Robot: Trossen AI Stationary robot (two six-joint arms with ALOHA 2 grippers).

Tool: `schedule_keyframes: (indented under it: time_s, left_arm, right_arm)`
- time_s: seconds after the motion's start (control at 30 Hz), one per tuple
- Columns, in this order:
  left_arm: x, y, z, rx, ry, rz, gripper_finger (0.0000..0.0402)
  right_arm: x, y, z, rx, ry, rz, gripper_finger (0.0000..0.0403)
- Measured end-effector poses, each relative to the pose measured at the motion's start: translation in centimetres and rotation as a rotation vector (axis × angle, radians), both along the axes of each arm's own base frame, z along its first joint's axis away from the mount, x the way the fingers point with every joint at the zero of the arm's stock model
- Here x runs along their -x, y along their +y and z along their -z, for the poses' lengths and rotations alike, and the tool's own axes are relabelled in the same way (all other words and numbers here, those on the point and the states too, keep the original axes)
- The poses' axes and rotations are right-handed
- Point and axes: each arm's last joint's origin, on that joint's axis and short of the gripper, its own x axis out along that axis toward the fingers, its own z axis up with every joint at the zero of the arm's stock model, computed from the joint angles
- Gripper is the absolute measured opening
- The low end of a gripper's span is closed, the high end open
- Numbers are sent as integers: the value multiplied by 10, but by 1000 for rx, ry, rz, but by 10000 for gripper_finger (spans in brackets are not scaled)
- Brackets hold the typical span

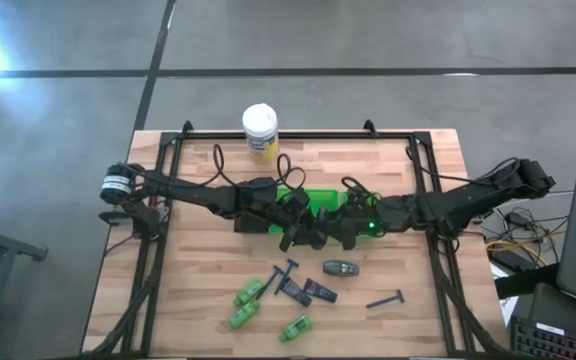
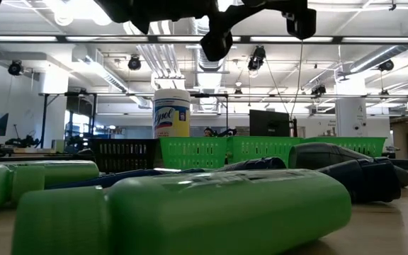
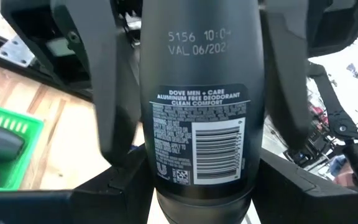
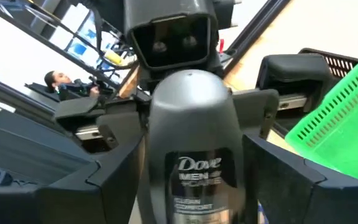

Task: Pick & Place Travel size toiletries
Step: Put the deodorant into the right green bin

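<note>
Above the green bin (image 1: 308,198) | both end effectors (image 1: 316,228) clamped on grey deodorant (image 3: 197,112)

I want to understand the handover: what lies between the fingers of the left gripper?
A grey deodorant stick stands between the left gripper fingers, its back label showing in the left wrist view. The right wrist view shows the right gripper around it too.

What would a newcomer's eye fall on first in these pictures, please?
Probably the two grippers meeting mid-table by the green bin, left gripper and right gripper both flanking one grey Dove deodorant stick. Next, the toiletries scattered nearer the front edge: green bottles, blue razors.
</note>
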Motion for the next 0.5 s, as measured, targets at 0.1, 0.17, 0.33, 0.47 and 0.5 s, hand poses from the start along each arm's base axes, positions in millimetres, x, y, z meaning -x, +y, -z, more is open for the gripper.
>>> schedule_keyframes:
  time_s: [0.1,0.17,0.33,0.47,0.5]
  left_arm:
    - [0,0,0,0,2,-3,218]
    - [0,0,0,1,3,-3,218]
    - [0,1,2,1,10,-12,218]
    - [0,1,3,1,20,-26,218]
    - [0,1,3,1,23,-27,218]
  right_arm:
    - [0,0,0,8,0,0,281]
    - [0,0,0,16,2,0,286]
    - [1,0,2,21,22,-1,248]
    - [2,-1,5,21,58,-1,193]
    - [2,-1,5,22,59,-1,188]
